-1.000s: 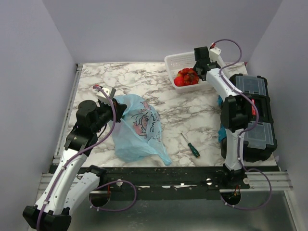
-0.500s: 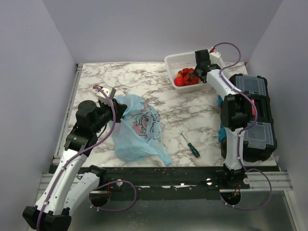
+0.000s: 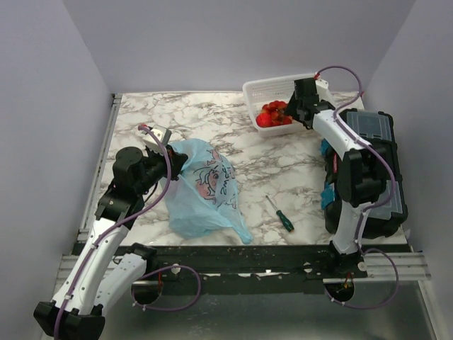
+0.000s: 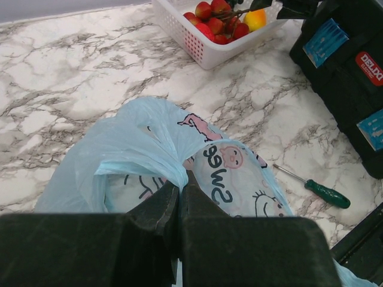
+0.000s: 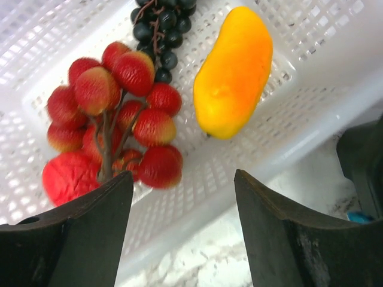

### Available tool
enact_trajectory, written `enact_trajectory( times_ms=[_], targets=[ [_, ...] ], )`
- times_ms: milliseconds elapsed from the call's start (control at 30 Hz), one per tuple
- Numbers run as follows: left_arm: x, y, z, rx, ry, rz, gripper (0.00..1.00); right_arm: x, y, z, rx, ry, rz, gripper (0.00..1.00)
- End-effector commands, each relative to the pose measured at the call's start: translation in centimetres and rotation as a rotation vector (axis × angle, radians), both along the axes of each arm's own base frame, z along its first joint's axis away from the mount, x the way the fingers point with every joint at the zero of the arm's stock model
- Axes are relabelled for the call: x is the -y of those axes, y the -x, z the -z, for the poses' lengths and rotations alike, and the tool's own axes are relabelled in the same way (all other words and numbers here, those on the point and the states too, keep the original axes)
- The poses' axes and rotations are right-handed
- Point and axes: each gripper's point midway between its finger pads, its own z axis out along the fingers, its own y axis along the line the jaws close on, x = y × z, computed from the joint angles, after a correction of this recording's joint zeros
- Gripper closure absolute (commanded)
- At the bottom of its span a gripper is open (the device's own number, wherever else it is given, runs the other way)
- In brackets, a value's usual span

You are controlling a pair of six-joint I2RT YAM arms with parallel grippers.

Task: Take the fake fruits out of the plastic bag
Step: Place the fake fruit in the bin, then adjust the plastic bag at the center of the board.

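While the plastic bag (image 3: 205, 188) hangs over the marble table (image 3: 212, 120) in front of the left arm, a gathered fold of its thin blue film is pinched by the left gripper (image 4: 181, 179), whose jaws are pressed together with only the film between them. The bag is seen crumpled and partly flattened, with its pink cartoon print turned upward; whether any fruit is inside it cannot be told. The right gripper (image 5: 184, 179) is held over the near wall of the white lattice basket (image 5: 311, 119) at the far right of the table, and its jaws are spread wide apart with nothing between them. No contact with the basket can be confirmed. Inside the basket the fake fruits are found: a cluster of red fruits on a stem (image 5: 114, 119), a red strawberry (image 5: 69, 176) and an orange-yellow oval fruit (image 5: 233, 72), with a dark grape bunch (image 5: 161, 24) at the far side. A green-handled screwdriver (image 3: 281, 214) is seen on the table between the bag and the black toolbox (image 3: 375, 170).
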Motion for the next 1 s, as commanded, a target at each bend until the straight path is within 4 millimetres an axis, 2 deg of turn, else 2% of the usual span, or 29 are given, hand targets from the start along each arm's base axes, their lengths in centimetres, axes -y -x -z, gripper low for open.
enact_trajectory(
  times_ms=[0, 133, 267, 400, 467, 567, 667, 800, 900, 967],
  targets=[
    [0.4, 0.1, -0.4, -0.006, 0.014, 0.023, 1.00, -3.0, 1.9, -4.5, 0.097, -0.052, -0.156, 0.28],
    [0.4, 0.0, -0.3, -0.012, 0.011, 0.024, 1.00, -6.8, 4.8, -5.8, 0.117, -0.076, -0.305, 0.28],
    [0.4, 0.0, -0.2, -0.015, 0.010, 0.025, 1.00, -13.5, 9.2, -6.5, 0.158, -0.096, -0.526, 0.29],
    [0.5, 0.0, -0.2, -0.017, 0.012, 0.029, 1.00, -20.8, 15.6, -7.4, 0.201, -0.100, -0.771, 0.34],
    [0.5, 0.0, -0.2, -0.017, 0.012, 0.030, 1.00, -23.7, 19.0, -8.0, 0.224, -0.121, -0.883, 0.45],
    [0.5, 0.1, -0.3, -0.016, 0.014, 0.031, 1.00, -27.0, 23.6, -8.7, 0.250, -0.180, -1.009, 0.57],
    [0.5, 0.1, -0.3, -0.014, 0.013, 0.029, 1.00, -29.4, 27.7, -9.4, 0.287, -0.204, -1.096, 0.58],
    [0.5, 0.1, -0.2, -0.017, 0.011, 0.028, 1.00, -30.8, 30.0, -10.3, 0.334, -0.196, -1.145, 0.56],
    [0.6, 0.0, -0.2, -0.020, 0.013, 0.030, 1.00, -32.1, 30.2, -9.0, 0.307, -0.218, -1.163, 0.55],
    [0.6, -0.1, -0.1, -0.024, 0.011, 0.030, 1.00, -33.0, 29.7, -8.2, 0.302, -0.226, -1.151, 0.58]
  ],
)
